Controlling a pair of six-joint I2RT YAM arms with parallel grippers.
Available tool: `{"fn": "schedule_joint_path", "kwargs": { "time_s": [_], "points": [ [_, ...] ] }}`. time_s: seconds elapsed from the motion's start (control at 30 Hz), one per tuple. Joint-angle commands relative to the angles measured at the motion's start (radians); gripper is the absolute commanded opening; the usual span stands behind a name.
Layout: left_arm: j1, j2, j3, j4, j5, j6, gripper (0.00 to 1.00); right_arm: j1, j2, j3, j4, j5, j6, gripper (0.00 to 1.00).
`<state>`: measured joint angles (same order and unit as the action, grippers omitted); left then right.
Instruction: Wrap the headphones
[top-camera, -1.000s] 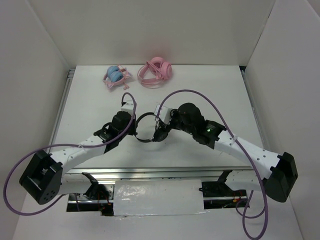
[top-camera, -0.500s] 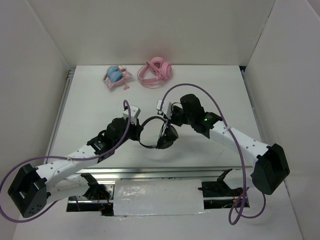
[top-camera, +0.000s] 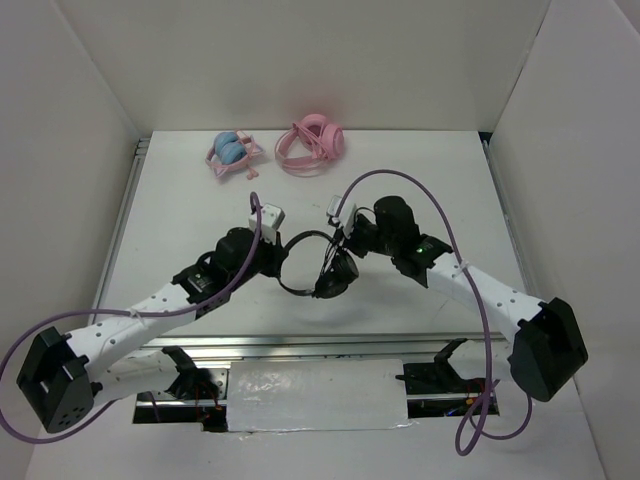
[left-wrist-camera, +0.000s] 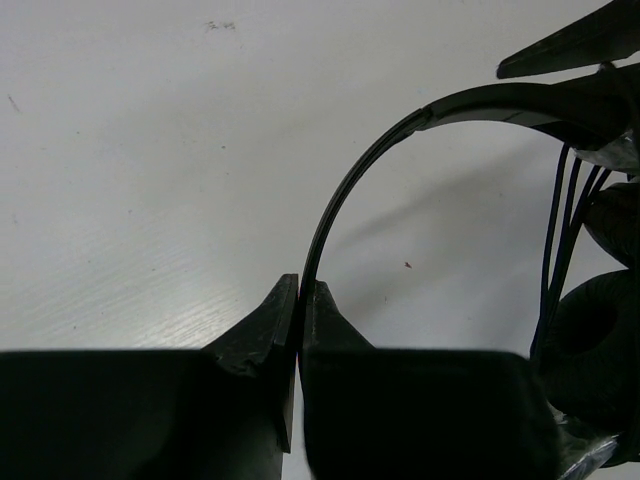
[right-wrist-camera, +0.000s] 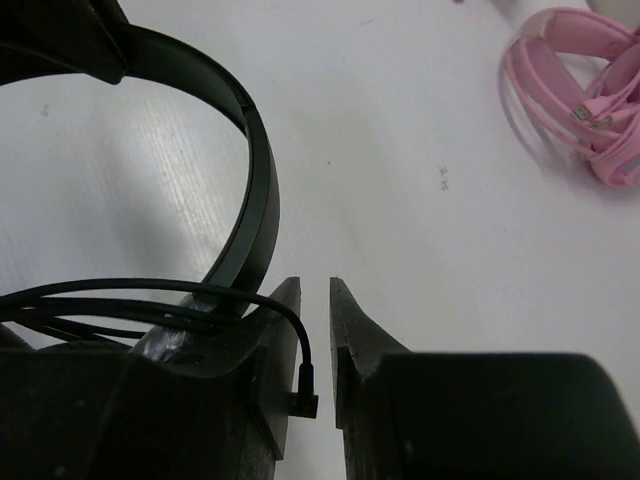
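Left gripper (left-wrist-camera: 300, 292) pinches the thin headband (left-wrist-camera: 345, 205) of the small black on-ear headphones (top-camera: 334, 278), at the white table (top-camera: 180, 200) centre between both grippers. Right gripper (right-wrist-camera: 315, 300) fingers stand slightly parted, thin black cable's plug (right-wrist-camera: 305, 403) in the gap.

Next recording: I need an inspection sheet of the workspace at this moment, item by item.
Surface: white table, a few small specks.
Job's things: black headphones mid-table, headband arched between the two end effectors; its cable runs in several strands beside an earcup.
Clutter: pink headphones and pink headphones with blue earcups at the far edge, apart from the work.
End effectors: left end effector shut on the headband; right end effector has its jaws slightly apart, with the cable's plug in the gap.
Cables: purple arm cables loop over both arms.
Surroundings: white walls on three sides.
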<state>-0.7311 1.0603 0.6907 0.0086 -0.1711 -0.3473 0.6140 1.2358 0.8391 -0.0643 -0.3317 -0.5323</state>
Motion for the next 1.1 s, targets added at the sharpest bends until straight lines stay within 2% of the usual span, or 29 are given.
{"fn": "schedule_joint_path", "kwargs": {
  "time_s": [0.0,0.1,0.13,0.37,0.4,0.47,0.5,0.63,0.67,0.9,1.07],
  "points": [
    [0.009,0.024,0.075,0.011,-0.027,-0.038,0.00,-0.036,-0.045,-0.023,0.112,-0.027,0.046,0.26],
    [0.013,0.062,0.107,-0.006,-0.027,-0.025,0.00,-0.065,-0.048,-0.049,0.158,-0.059,0.063,0.33],
    [0.015,0.072,0.125,-0.043,-0.036,-0.025,0.00,-0.075,-0.050,-0.054,0.167,-0.073,0.068,0.46],
    [0.035,0.121,0.171,-0.061,-0.019,0.001,0.00,-0.155,-0.004,-0.011,0.187,-0.170,0.065,0.52],
    [0.038,0.125,0.176,-0.064,-0.022,0.002,0.00,-0.166,0.005,-0.002,0.184,-0.178,0.066,0.62],
    [0.047,0.142,0.193,-0.081,-0.030,0.005,0.00,-0.201,0.042,0.031,0.172,-0.199,0.068,0.64],
    [0.059,0.147,0.196,-0.081,-0.016,0.008,0.00,-0.210,0.054,0.041,0.161,-0.211,0.066,0.84],
    [0.098,0.176,0.214,-0.068,0.068,0.013,0.00,-0.247,0.116,0.089,0.155,-0.260,0.058,0.88],
    [0.107,0.185,0.217,-0.065,0.071,0.011,0.00,-0.260,0.140,0.100,0.150,-0.266,0.052,0.98],
    [0.188,0.237,0.263,-0.078,0.108,-0.002,0.00,-0.332,0.211,0.201,0.101,-0.368,0.025,1.00],
    [0.260,0.300,0.305,-0.111,0.128,-0.012,0.00,-0.355,0.241,0.232,0.153,-0.383,0.060,1.00]
  ]
}}
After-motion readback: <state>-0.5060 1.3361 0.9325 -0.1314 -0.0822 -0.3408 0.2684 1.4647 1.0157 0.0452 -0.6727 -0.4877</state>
